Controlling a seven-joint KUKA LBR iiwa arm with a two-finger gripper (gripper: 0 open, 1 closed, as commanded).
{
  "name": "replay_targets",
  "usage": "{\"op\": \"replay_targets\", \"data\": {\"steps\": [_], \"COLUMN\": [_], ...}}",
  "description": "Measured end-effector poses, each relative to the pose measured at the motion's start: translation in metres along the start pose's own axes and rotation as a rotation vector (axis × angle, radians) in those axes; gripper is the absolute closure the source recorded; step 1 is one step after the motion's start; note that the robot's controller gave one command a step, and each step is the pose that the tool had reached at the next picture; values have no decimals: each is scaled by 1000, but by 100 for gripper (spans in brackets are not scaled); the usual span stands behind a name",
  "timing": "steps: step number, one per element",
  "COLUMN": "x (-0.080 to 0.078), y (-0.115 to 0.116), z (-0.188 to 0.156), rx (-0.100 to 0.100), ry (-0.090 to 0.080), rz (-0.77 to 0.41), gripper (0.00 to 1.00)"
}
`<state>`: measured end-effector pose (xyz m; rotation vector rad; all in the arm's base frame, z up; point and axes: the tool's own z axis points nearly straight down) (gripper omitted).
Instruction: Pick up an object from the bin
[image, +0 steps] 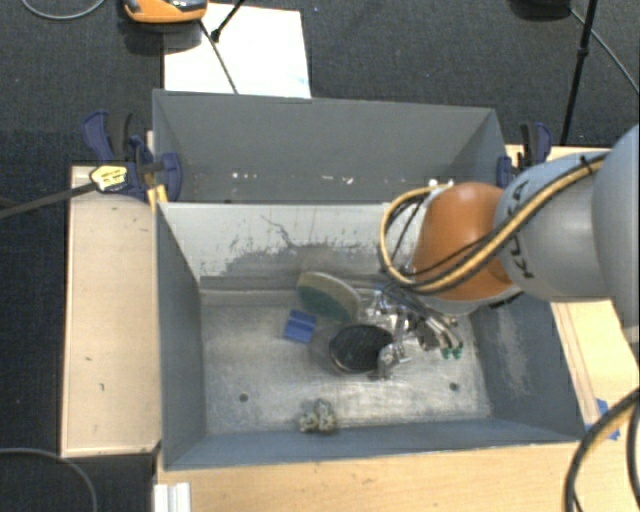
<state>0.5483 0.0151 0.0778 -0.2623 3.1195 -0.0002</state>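
1. Gripper at one black disc's right edge; open or clamped, I can't tell.
2. One blue block just left of the disc.
3. One greenish oval behind it; one grey lump well in front.

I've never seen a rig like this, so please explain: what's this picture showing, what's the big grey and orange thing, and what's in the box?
One camera looks down into a grey metal bin from above. The big grey shape with the orange cover, reaching in from the right, is a robot arm. Its tip carries a claw for picking things up, low beside a dark round disc. Nearby lie a small blue block and a greenish round pad; a small grey lump sits near the front wall. Whether the claw holds anything, I cannot tell.
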Motion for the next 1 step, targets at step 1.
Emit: {"op": "replay_targets", "data": {"steps": [1], "x": [-24], "y": [-13], "z": [-125], "rx": [1], "ry": [0], "rz": [-42], "gripper": [100]}}
